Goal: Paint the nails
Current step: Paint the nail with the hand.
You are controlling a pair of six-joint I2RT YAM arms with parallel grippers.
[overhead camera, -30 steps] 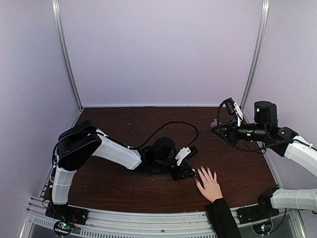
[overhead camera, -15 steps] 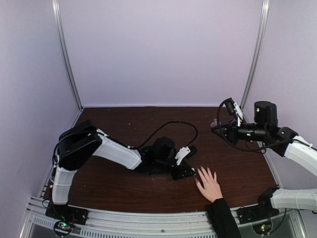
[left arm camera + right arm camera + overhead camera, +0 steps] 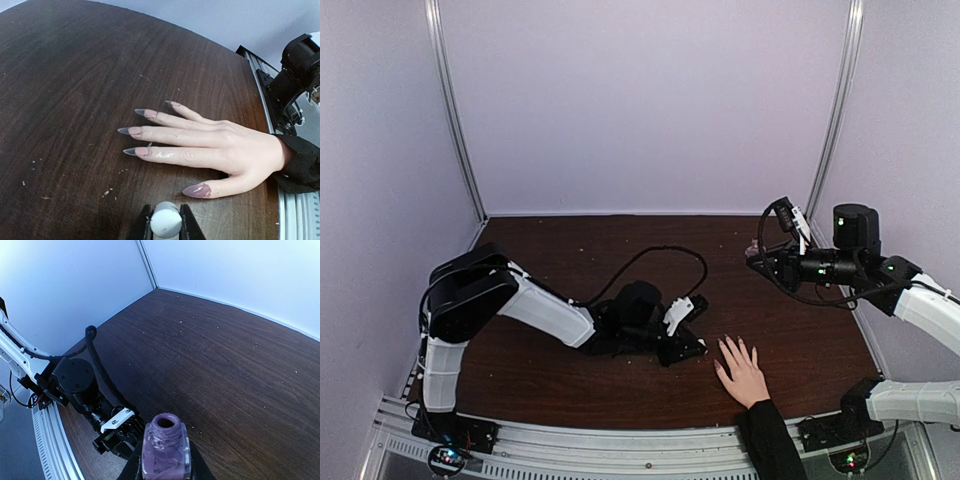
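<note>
A light-skinned hand with a black sleeve lies flat on the dark wooden table, fingers spread toward the left. Its nails are long and pointed. The thumb nail is glossy mauve with polish smeared round it, and the index nail has a pink base and a grey tip. My left gripper is shut on a pale round cap, just short of the thumb; any brush under it is hidden. In the top view that gripper sits left of the hand. My right gripper is shut on an open purple polish bottle, held high at the right.
A black cable loops over the table behind the left arm. White crumbs dot the wood near the fingertips. Metal rails run along the near edge, and the enclosure walls stand close on three sides.
My left gripper has drawn back a little to the left, away from the hand, and the cable loop shifted with it. The right arm and the hand have stayed put.
</note>
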